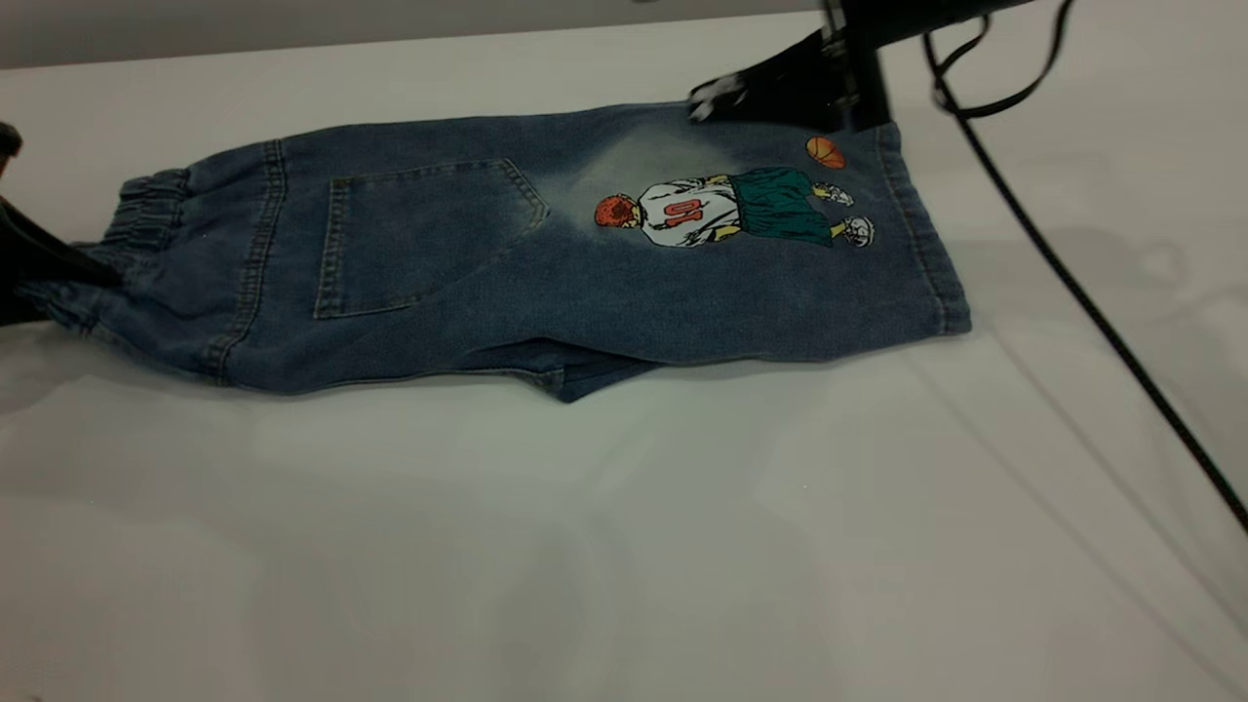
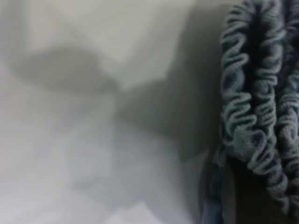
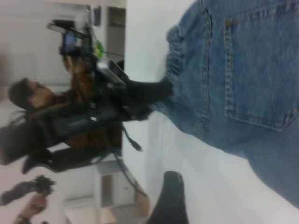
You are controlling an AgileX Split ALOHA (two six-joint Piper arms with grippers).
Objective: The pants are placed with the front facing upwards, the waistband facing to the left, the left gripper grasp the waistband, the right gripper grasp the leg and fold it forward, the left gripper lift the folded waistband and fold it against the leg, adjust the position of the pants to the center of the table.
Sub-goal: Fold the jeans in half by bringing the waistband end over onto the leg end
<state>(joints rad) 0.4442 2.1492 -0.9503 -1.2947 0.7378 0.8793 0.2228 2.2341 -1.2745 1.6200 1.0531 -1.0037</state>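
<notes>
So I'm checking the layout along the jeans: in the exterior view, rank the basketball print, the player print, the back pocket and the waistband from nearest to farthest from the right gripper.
From the right gripper, at the pants' far edge:
1. Basketball print, just beside it near the hem.
2. Player print, on the leg.
3. Back pocket, mid-pants.
4. Waistband, at the left end by the left gripper.

Soft, even overhead light falls on the white desk [image 1: 624, 546], which looks pale grey and slightly dim, with a faint greenish sheen and broad hazy reflections across its near part. The pants [image 1: 546, 253] cast only a thin dark shadow along their near edge. A black cable [image 1: 1072, 283] throws a faint, blurred shadow beside it. In the left wrist view the picture is soft, and large smoky shadows spread over the desk next to the left hand [image 1: 29, 268]; the waistband [image 2: 257, 107] is close and blurred. The right wrist view is hazy, its background smeared and out of focus.
</notes>
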